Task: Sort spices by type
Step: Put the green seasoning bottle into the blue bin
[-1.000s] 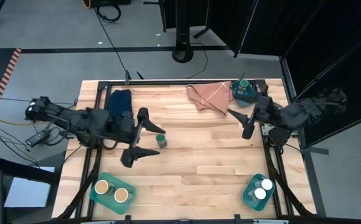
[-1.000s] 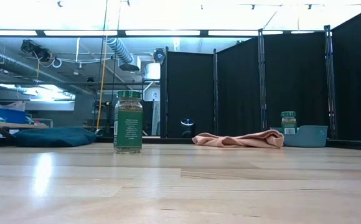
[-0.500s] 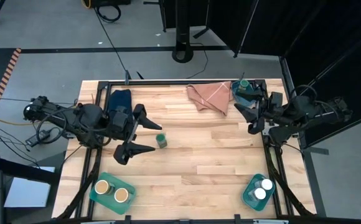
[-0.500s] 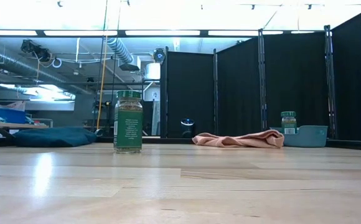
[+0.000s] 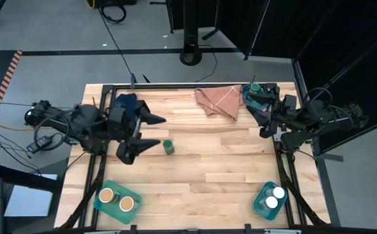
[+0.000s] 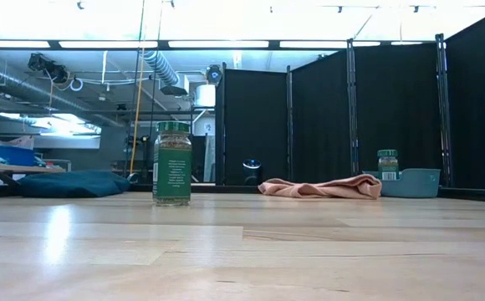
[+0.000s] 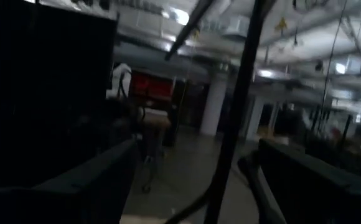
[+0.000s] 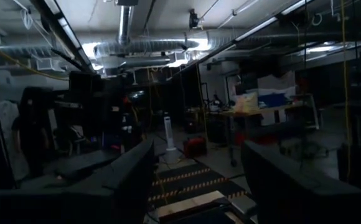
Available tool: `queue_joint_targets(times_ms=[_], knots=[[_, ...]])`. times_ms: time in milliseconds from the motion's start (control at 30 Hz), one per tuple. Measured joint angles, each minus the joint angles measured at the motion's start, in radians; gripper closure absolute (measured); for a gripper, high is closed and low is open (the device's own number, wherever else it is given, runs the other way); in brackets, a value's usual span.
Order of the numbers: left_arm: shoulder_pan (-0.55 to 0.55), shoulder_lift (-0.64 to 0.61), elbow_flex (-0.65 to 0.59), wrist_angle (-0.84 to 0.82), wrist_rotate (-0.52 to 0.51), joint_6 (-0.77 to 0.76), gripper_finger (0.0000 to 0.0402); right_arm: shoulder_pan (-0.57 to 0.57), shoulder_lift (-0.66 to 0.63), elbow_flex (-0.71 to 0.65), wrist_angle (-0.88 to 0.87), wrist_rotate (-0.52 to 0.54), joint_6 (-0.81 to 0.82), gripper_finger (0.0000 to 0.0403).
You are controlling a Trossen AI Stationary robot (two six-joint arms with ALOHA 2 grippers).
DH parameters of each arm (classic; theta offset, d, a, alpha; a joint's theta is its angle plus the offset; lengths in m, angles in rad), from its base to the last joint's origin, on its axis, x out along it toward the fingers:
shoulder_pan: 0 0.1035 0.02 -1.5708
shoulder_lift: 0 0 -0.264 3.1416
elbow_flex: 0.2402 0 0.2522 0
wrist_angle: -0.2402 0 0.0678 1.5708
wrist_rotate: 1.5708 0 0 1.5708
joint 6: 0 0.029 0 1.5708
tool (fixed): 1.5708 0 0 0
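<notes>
A lone green-lidded jar (image 5: 168,147) stands upright on bare wood a little toward nine o'clock from the table's middle, with open boards all round it except on the side of the left gripper (image 5: 153,131), which hangs close by at about ten o'clock from it, fingers spread wide, one pointing past the navy cloth (image 5: 125,104) and the other (image 5: 145,143) reaching almost to the jar. The whole centre and six-o'clock stretch of the table (image 5: 208,175) is free for moving. At the rim things crowd: a teal bin (image 5: 107,205) in the seven-o'clock corner holds two tan-lidded jars (image 5: 117,199), another bin (image 5: 261,195) at five o'clock holds two white-lidded jars (image 5: 274,197), and a third bin (image 5: 250,97) in the one-o'clock corner holds a second green-lidded jar (image 5: 255,86). The pink cloth (image 5: 218,101) lies against the twelve-o'clock edge just beside that bin. The right gripper (image 5: 261,119) is pulled up over the three-o'clock edge near that corner bin, its fingers apart with nothing between them.
</notes>
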Motion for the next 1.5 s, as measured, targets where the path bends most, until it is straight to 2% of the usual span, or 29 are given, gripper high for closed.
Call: queue_joint_targets(times_ms=[133, 267, 433, 600, 833, 1033, 1233, 1500], knots=[[0.000, -0.013, 0.000, 0.025, -0.003, -0.008, 0.0062, 0.000, -0.002, 0.000, -0.012, -0.013, 0.011, 0.0160], [0.018, -0.059, 0.000, -0.054, -0.016, -0.005, 0.0062, -0.002, -0.033, 0.000, -0.070, -0.059, 0.078, 0.0165], [0.066, -0.152, 0.000, -0.177, -0.027, -0.035, 0.0062, -0.018, -0.110, 0.000, -0.209, -0.057, 0.159, 0.0167], [0.086, -0.222, 0.000, -0.364, -0.124, -0.050, 0.0062, -0.026, -0.176, 0.000, -0.296, -0.054, 0.187, 0.0167], [0.087, -0.222, -0.007, -0.571, -0.212, -0.117, 0.0062, -0.026, -0.189, 0.000, -0.416, -0.039, 0.242, 0.0167], [0.092, -0.220, -0.142, -0.585, -0.283, -0.194, 0.0062, -0.026, -0.164, -0.018, -0.447, -0.026, 0.285, 0.0167], [0.116, -0.213, -0.291, -0.533, -0.307, -0.289, 0.0062, -0.026, -0.136, -0.024, -0.448, -0.026, 0.299, 0.0169], [0.145, -0.149, -0.382, -0.522, -0.311, -0.344, 0.0062, -0.026, -0.103, -0.024, -0.447, -0.026, 0.325, 0.0169]])
